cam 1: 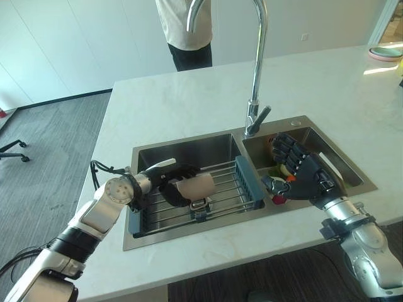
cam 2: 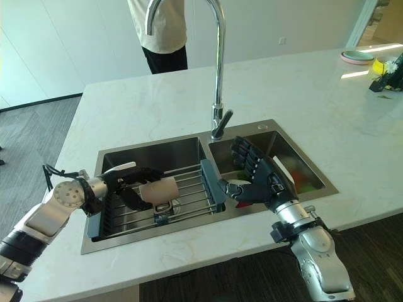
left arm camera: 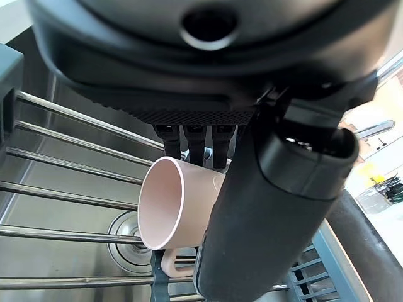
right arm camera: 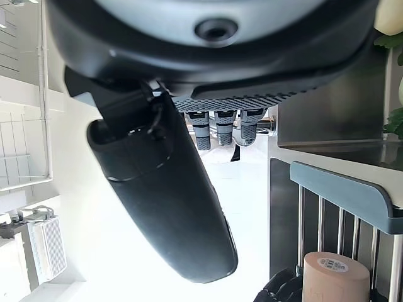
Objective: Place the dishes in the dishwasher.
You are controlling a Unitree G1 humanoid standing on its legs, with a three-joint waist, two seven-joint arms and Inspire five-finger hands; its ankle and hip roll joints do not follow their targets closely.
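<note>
Lower left of frame: left hand (cam 1: pixel 170 184) open round a pink mug (cam 1: pixel 196 187), lying on its side on the wire rack (cam 1: pixel 220 195) over the sink (cam 1: pixel 189 151). Centre right, right hand (cam 1: pixel 301 173) open, fingers straight, empty. Upper centre: faucet (cam 1: pixel 257 75), person (cam 1: pixel 184 28) behind the counter (cam 1: pixel 189 100).

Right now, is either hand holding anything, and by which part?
The left hand isn't yet holding the pink mug by its body, fingers and thumb open round it, handle free, over the sink rack. The right hand is open, holding nothing.
</note>
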